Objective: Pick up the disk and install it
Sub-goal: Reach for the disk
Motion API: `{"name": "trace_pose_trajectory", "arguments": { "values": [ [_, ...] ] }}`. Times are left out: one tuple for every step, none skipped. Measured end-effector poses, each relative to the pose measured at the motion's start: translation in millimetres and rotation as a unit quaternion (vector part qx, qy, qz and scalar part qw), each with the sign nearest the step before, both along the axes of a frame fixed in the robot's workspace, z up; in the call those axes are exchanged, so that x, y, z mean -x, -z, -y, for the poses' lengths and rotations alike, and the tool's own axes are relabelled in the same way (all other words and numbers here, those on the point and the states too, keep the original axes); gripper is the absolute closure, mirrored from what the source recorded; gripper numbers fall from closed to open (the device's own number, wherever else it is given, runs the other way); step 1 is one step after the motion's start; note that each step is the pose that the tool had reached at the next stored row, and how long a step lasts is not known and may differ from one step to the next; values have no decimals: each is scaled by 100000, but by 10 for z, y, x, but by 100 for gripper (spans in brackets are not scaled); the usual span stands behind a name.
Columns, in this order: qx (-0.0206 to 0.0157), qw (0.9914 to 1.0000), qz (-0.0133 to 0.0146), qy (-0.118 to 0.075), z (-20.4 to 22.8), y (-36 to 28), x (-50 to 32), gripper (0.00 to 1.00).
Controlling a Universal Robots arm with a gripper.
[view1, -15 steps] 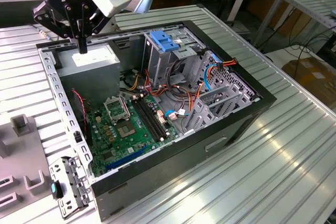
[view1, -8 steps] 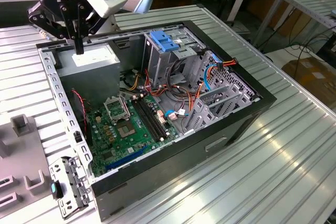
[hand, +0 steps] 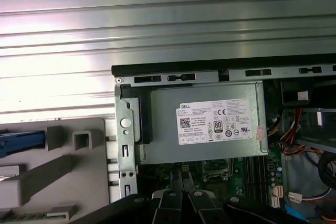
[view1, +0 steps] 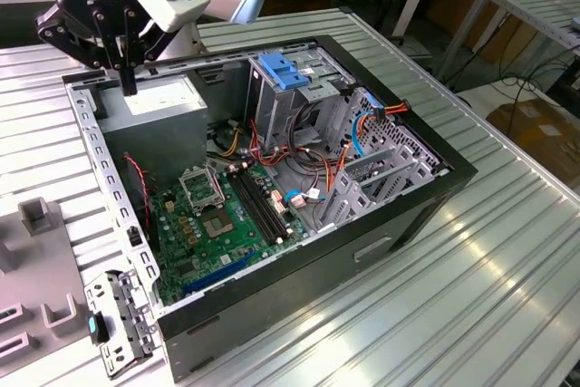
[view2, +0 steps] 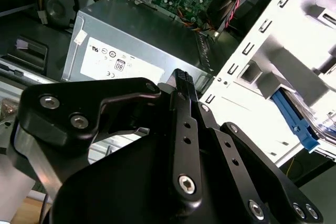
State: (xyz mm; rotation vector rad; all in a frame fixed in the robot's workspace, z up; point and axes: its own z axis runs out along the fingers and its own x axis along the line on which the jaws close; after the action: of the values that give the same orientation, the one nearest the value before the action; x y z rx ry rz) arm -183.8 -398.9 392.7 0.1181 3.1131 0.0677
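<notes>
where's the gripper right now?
In the exterior view the gripper hangs at the upper left, over the power supply in a far corner of the case.

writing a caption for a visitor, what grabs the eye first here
An open computer case sits on the ribbed metal table, its green motherboard bare in the middle. The black gripper hangs over the grey power supply at the exterior view's left. A blue latch plate tops the drive cage.

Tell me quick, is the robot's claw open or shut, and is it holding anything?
Gripper: closed, fingers together with nothing between them, over the power supply box.
</notes>
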Motion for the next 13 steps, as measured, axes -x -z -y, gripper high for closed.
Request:
{"name": "trace_pose_trajectory", "arguments": {
  "values": [
    [1,100000,0,-2,0,0,9,89],
    [1,100000,1,0,0,0,18,89],
    [0,100000,1,-2,0,0,26,89],
    [0,100000,1,0,0,0,35,89],
    [-1,100000,1,0,0,1,44,89],
    [-2,100000,2,1,0,1,54,89],
    [-2,100000,3,0,0,1,67,89],
    [0,100000,1,-3,0,1,82,89],
    [1,100000,2,-1,0,1,91,89],
    [3,100000,1,-3,0,1,100,89],
    [1,100000,1,-2,0,1,112,89],
    [0,100000,2,0,0,1,119,89],
    [-1,100000,1,-2,0,1,127,89]
  ]
}}
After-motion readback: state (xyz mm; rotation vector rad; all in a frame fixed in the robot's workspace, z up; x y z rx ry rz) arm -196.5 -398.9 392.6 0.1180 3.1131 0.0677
